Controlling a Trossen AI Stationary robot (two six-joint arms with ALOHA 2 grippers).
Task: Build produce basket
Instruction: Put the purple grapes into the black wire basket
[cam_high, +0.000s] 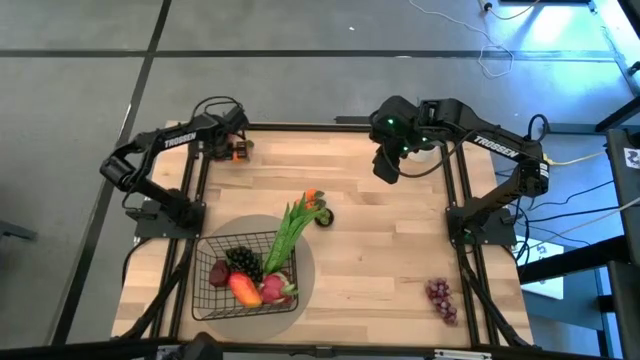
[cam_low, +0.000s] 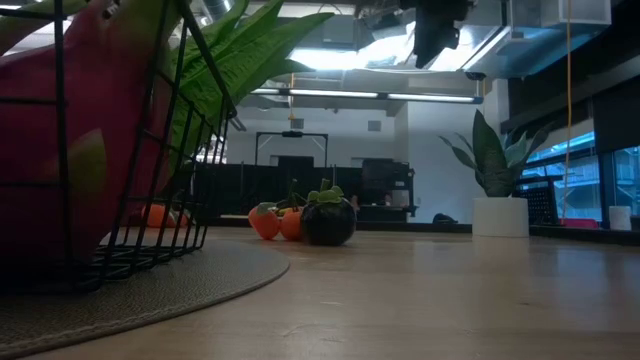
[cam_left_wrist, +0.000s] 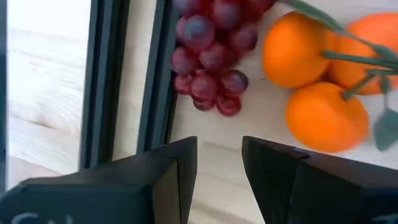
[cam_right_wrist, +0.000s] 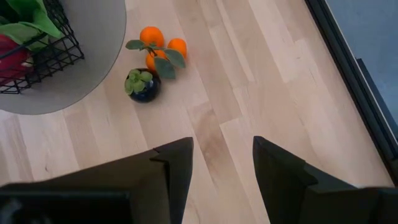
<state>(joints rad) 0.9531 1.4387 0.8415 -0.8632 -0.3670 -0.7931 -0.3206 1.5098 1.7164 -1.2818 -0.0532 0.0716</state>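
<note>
The black wire basket (cam_high: 215, 292) stands on a round grey mat near the table's near-left corner. It holds dark grapes (cam_high: 243, 262), a red-orange mango (cam_high: 244, 290), a pink dragon fruit (cam_high: 274, 289) and green leafy stalks (cam_high: 290, 228) that lean out over its far rim. My left gripper (cam_left_wrist: 219, 163) is open at the far-left corner, just short of a red-purple grape bunch (cam_left_wrist: 208, 65) and small oranges (cam_left_wrist: 311, 81). My right gripper (cam_right_wrist: 222, 165) is open and raised over the far right of the table (cam_high: 388, 162). Another grape bunch (cam_high: 440, 298) lies near the near-right corner.
Small oranges with leaves (cam_right_wrist: 163, 46) and a dark round fruit (cam_right_wrist: 143, 85) lie on the wood just beyond the mat, near the table's middle (cam_high: 318, 210). A spiky plant in a white pot (cam_low: 498, 195) stands at the far right of the table. Dark frame rails (cam_left_wrist: 124, 81) run along both sides.
</note>
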